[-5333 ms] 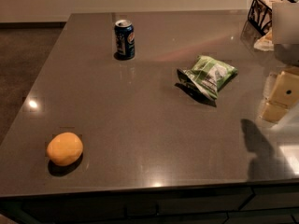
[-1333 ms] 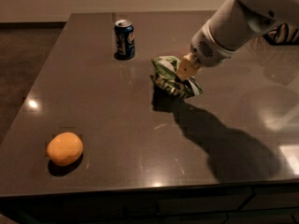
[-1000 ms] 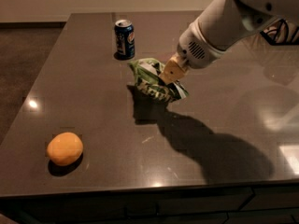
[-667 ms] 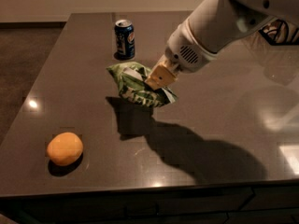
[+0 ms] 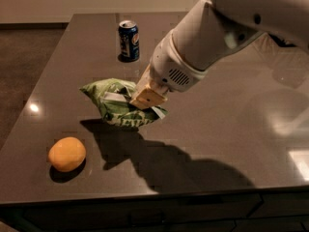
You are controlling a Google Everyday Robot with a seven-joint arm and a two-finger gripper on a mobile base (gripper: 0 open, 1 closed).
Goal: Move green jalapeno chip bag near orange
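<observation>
While the gripper (image 5: 147,98) hangs over the middle-left of the dark surface (image 5: 231,124), its tan jaws are clamped on the right side of the green jalapeno chip bag (image 5: 115,105), closed down narrow with the crinkled foil pinched between them. The bag sticks out to the left of the jaws, puffed and creased, green with white patches and print, and casts a dark shadow on the surface just beneath it. The orange (image 5: 66,153) sits near the front-left edge, smooth and unmarked, near the bag but not touching it. A blue soda can (image 5: 129,40) stands upright farther back, well apart from both. The white arm (image 5: 212,33) reaches in from the upper right.
</observation>
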